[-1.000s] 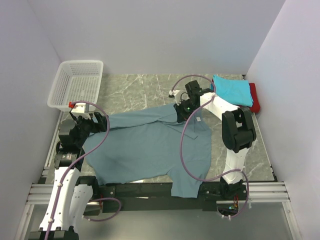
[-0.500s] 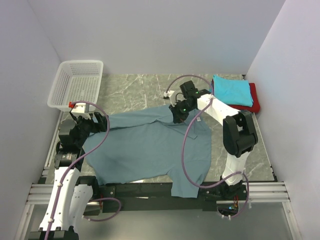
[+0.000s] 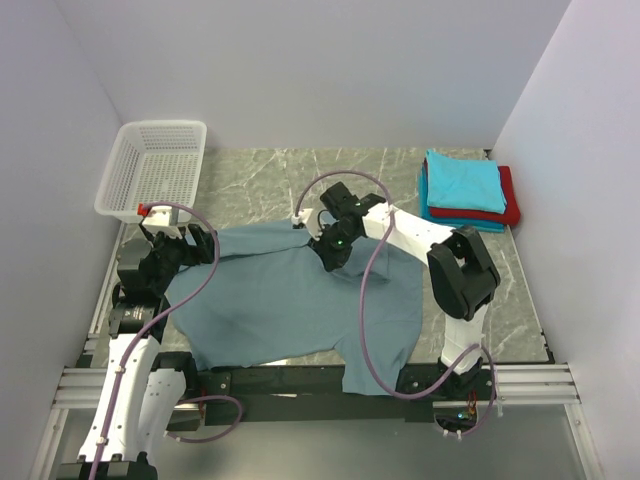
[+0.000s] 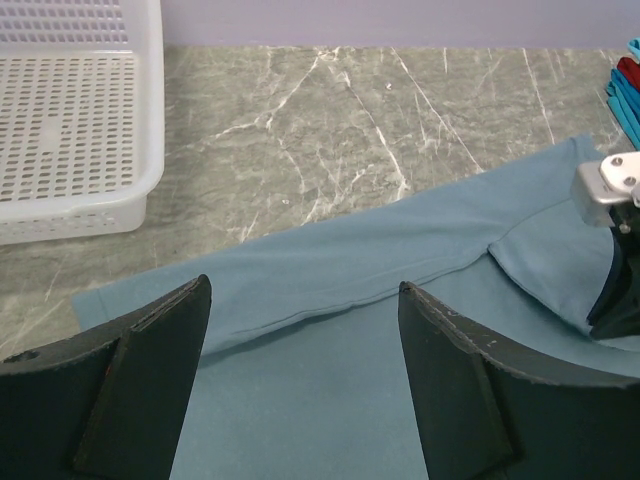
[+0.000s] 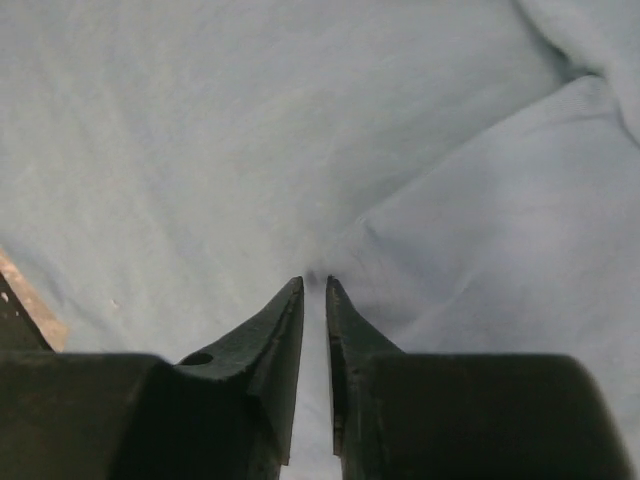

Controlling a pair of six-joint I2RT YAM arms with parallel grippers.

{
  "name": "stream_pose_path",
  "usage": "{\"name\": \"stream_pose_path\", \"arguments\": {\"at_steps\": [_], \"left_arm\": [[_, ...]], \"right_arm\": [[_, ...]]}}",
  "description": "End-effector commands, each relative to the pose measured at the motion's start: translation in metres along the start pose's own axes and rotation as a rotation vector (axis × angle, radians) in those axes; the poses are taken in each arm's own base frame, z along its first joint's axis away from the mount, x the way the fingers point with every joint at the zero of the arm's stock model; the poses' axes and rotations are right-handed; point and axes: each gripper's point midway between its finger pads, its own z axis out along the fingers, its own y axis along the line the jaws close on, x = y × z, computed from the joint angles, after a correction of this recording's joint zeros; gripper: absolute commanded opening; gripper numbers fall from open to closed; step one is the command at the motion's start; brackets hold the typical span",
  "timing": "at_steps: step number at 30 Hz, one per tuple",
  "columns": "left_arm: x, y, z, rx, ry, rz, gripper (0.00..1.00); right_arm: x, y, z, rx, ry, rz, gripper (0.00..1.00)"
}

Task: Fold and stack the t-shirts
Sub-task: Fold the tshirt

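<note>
The large grey-blue tee (image 3: 280, 305) lies spread on the marble table, its lower edge hanging over the near rail. My right gripper (image 3: 333, 252) is just over this tee (image 5: 200, 120) near its upper middle; its jaws (image 5: 314, 282) stand almost closed with no cloth between them. My left gripper (image 3: 203, 243) is open and empty well above the tee's left part (image 4: 350, 260), with a folded seam showing between its fingertips (image 4: 305, 285). Folded turquoise (image 3: 462, 180), red (image 3: 510, 195) and teal (image 3: 450, 222) shirts are stacked at the back right.
A white mesh basket (image 3: 155, 165) stands at the back left, also seen in the left wrist view (image 4: 70, 120). The right arm's tip (image 4: 615, 250) shows at that view's right edge. Purple cables loop over the tee. Walls close the sides and back.
My right gripper has moved left and toward me. The left arm has not moved.
</note>
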Motion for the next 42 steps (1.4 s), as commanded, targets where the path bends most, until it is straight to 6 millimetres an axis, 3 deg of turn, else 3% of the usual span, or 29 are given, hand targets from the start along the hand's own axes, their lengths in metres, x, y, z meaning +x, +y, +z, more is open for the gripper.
{"name": "stream_pose_path", "arguments": {"at_steps": [1,5,9,12,13,15,18,24,29,42], "left_arm": [[-0.015,-0.006,-0.002,0.025,-0.041,0.027,0.81],[-0.016,-0.007,-0.001,0.032,-0.042,0.025,0.81],[-0.016,-0.004,-0.001,0.007,-0.044,-0.014,0.81],[-0.016,0.002,0.002,-0.042,-0.047,-0.099,0.83],[-0.014,0.012,0.003,-0.106,-0.043,-0.136,0.83],[-0.006,0.023,0.009,-0.179,-0.005,-0.238,0.75],[0.021,0.044,0.017,-0.318,0.085,-0.428,0.6],[0.082,0.087,0.025,-0.587,0.195,-0.786,0.59],[0.124,0.115,0.018,-0.784,0.213,-0.904,0.6],[0.147,0.152,0.028,-0.935,0.204,-0.975,0.6]], "right_arm": [[0.004,0.005,-0.008,0.0,0.036,-0.004,0.23],[0.015,0.027,-0.003,-0.038,0.081,-0.074,0.28],[-0.006,0.039,-0.019,-0.066,-0.003,-0.079,0.3],[-0.023,0.028,-0.042,-0.036,-0.105,-0.034,0.3],[-0.026,0.012,-0.051,-0.01,-0.147,0.002,0.3],[-0.033,0.001,-0.068,-0.008,-0.241,0.052,0.3],[-0.023,-0.027,-0.088,0.047,-0.304,0.129,0.29],[-0.006,-0.033,-0.095,0.046,-0.334,0.172,0.29],[-0.003,-0.028,-0.095,0.014,-0.34,0.175,0.29],[0.002,-0.025,-0.101,-0.013,-0.353,0.175,0.29]]}}
